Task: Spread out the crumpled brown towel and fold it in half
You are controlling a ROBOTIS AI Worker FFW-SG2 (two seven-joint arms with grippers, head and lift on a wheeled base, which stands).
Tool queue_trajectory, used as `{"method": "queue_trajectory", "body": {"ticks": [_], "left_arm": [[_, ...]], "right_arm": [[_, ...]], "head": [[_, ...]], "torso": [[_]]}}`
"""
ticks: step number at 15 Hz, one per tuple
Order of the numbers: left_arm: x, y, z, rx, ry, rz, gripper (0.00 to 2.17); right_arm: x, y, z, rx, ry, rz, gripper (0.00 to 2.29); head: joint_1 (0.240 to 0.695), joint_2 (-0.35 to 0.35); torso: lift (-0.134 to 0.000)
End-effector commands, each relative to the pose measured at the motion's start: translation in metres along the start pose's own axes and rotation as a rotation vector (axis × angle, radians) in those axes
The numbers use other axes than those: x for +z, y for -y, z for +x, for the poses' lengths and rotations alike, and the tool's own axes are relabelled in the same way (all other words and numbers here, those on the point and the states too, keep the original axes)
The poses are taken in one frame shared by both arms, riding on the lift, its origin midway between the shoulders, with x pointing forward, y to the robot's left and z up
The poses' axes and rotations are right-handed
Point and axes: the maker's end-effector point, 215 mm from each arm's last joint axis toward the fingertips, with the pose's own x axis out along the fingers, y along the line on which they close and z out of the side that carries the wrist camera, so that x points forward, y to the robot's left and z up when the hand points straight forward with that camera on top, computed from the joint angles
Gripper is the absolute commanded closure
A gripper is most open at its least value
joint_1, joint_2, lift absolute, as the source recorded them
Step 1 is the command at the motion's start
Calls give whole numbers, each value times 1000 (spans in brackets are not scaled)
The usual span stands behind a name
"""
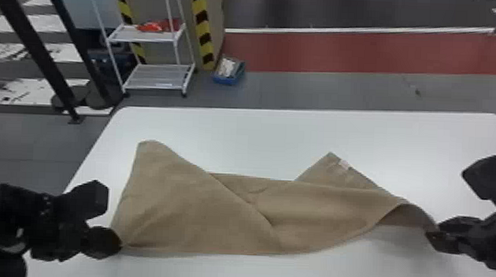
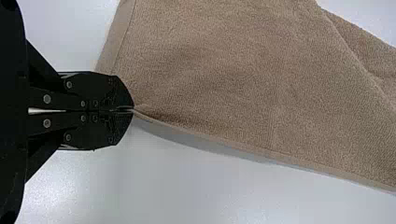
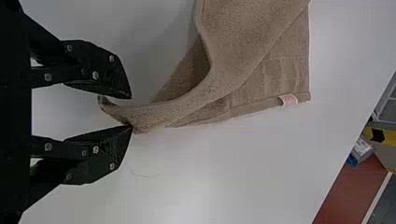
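Note:
The brown towel (image 1: 201,209) lies partly spread on the white table, its middle folded over itself and a tagged corner pointing to the back. At its near left corner is my left gripper (image 1: 111,241); the left wrist view has this left gripper (image 2: 132,110) shut on the towel edge (image 2: 261,151). By the raised right end is my right gripper (image 1: 433,231). In the right wrist view the right gripper (image 3: 130,112) stands open, with the narrow tip of the towel (image 3: 154,114) between its fingers, touching one of them.
The white table (image 1: 259,140) extends behind and in front of the towel. Beyond its far edge stand a white shelf cart (image 1: 155,76) and a blue box (image 1: 228,70) on the floor.

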Motion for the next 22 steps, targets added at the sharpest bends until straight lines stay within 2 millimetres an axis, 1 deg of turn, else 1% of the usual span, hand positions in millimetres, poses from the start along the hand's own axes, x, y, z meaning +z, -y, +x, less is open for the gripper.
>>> {"method": "queue_trajectory", "body": {"ticks": [1, 2, 3, 4, 5, 6, 8, 9, 10, 11, 12, 13, 14, 15, 16, 17, 18, 19, 20, 21, 22], "left_arm": [[-2, 1, -2, 3, -1, -3, 1254], [-2, 0, -3, 4, 0, 8, 1254], [1, 0, -4, 6, 5, 16, 1254], [6, -1, -7, 8, 26, 17, 1366], [9, -5, -14, 25, 49, 12, 1504], [17, -12, -28, 64, 80, 14, 1531], [37, -21, -56, 123, 163, 19, 1544], [44, -29, -71, 167, 199, 11, 1767], [55, -41, -87, 215, 241, 2, 1777], [64, -52, -98, 253, 270, -13, 1781], [75, -64, -113, 290, 307, -35, 1781], [83, -77, -123, 310, 345, -74, 1781], [98, -98, -138, 363, 401, -112, 1781], [119, -117, -154, 412, 446, -114, 1781], [138, -135, -164, 452, 469, -112, 1781], [158, -158, -171, 488, 492, -120, 1781], [176, -183, -174, 506, 514, -141, 1781], [186, -208, -176, 529, 534, -163, 1781], [195, -238, -179, 568, 550, -192, 1781], [210, -263, -185, 594, 563, -198, 1781], [221, -282, -187, 605, 570, -210, 1781]], "right_arm": [[1, 4, -1, -13, -1, -10, 1497], [1, 7, -1, -26, 1, -17, 1717], [-1, 13, -2, -49, 0, -16, 1808], [4, 15, -7, -56, 22, -36, 1835], [16, 20, -18, -70, 64, -58, 1926], [30, 28, -36, -83, 121, -77, 1929], [48, 49, -70, -116, 199, -75, 1929], [57, 61, -86, -140, 227, -80, 1929], [67, 70, -96, -158, 250, -87, 1929], [76, 84, -108, -180, 270, -89, 1929], [89, 93, -117, -198, 292, -96, 1929], [97, 104, -125, -222, 303, -94, 1929], [104, 124, -137, -262, 315, -87, 1929], [111, 140, -139, -283, 324, -58, 1929], [116, 156, -138, -299, 324, -30, 1929], [125, 176, -135, -313, 327, -2, 1929], [133, 197, -134, -327, 328, 38, 1929], [139, 216, -134, -350, 327, 63, 1929], [150, 238, -137, -369, 334, 93, 1929], [162, 259, -142, -388, 346, 121, 1929], [173, 274, -145, -398, 348, 140, 1929]], "head": [[695, 125], [695, 127], [695, 127], [695, 118], [695, 112], [695, 108], [695, 101], [695, 96], [695, 71], [695, 59], [695, 49], [695, 38], [695, 29], [695, 21], [695, -2], [695, -20], [677, -35], [644, -51], [612, -67], [581, -78], [526, -91]], "torso": [[-125], [-125], [-125], [-125], [-125], [-125], [-125], [-125], [-125], [-125], [-125], [-125], [-125], [-125], [-125], [-125], [-125], [-125], [-125], [-125], [-125]]}}
